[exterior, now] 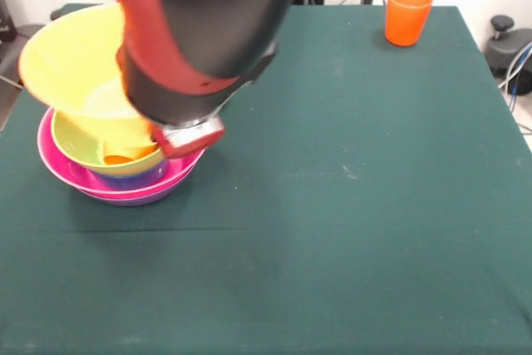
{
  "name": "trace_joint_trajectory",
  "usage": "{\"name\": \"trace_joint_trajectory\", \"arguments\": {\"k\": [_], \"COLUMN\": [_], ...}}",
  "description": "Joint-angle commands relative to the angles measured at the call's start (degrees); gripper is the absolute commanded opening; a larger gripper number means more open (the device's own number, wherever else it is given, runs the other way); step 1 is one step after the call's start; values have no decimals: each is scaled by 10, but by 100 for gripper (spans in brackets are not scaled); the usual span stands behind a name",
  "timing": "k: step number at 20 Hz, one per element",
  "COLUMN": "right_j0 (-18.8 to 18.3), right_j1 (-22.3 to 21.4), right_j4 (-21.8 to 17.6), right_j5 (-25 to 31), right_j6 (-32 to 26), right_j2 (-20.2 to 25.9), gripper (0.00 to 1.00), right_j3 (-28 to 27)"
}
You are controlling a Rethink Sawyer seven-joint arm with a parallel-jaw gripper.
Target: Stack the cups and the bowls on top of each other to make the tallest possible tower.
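Tilting over the tower (pixel 116 176) at nine o'clock on the counter (pixel 349 205), the yellow bowl (pixel 71 64) seems gripper-held for adding height, though the grip itself is hidden; an orange cup (pixel 407 14) waits at one o'clock.

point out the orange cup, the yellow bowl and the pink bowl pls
orange cup (pixel 407 16): front view, on its side wall.
yellow bowl (pixel 71 60): front view, on its tilted inner wall.
pink bowl (pixel 56 165): front view, on its rim.
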Motion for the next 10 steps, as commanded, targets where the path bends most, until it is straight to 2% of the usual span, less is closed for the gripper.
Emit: {"name": "trace_joint_trajectory", "arguments": {"k": [1, 10], "right_j0": [18, 19], "right_j1": [-37, -46], "right_j4": [-39, -57], "right_j5": [1, -35], "right_j6": [20, 2], "right_j2": [69, 94], "gripper": [0, 0], "right_j3": [76, 111]}}
